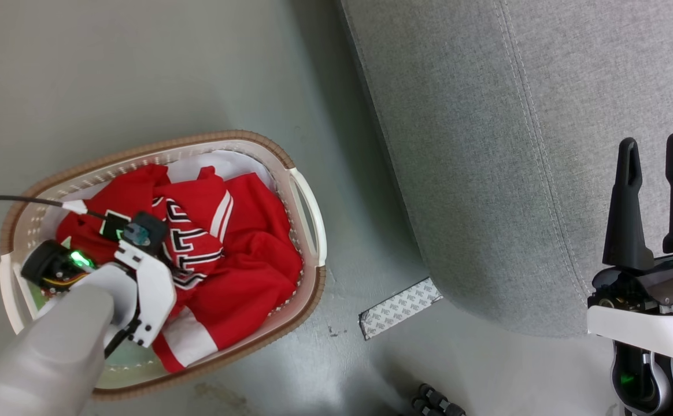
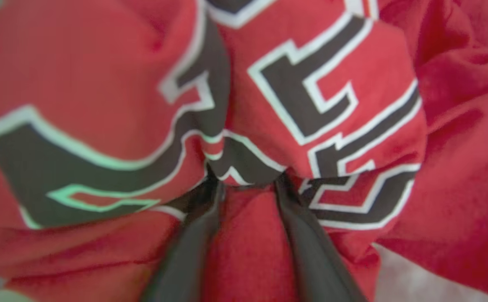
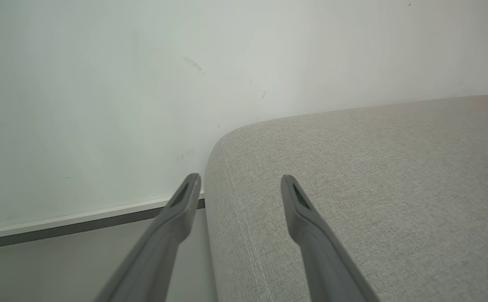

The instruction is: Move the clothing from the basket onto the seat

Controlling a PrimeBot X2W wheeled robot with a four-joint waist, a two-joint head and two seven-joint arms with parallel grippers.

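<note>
1. My left claw [image 2: 248,181] is down inside the basket [image 1: 238,136], its two fingers sunk into the red clothing [image 1: 244,254] near the middle of the heap.
2. A ridge of lettered cloth sits between my fingers and the fabric bulges up on both sides of them. They stand narrower than my other claw's, but I cannot tell whether they have clamped or are only pressed in.
3. Both jerseys lie crumpled in the basket, one white-banded hem hanging toward its near rim. Nothing red is out of it yet.
4. The seat [image 1: 516,144] stands to the right of the basket, across a strip of bare floor. Its grey top is free of clothing.
5. My right claw [image 1: 651,141] hangs well to the right of the basket, over the seat's near edge, fingers spread and holding nothing.
6. I judge this to be the grasp on the first garment, so the task has barely begun.
7. Next I need a firm bite, then a lift straight up, high enough that the trailing cloth clears the basket's rim and handle [image 1: 307,202].
8. After that comes a swing rightward from the basket to the seat. A shallow pinch could slip, or drag both jerseys at once.
</note>
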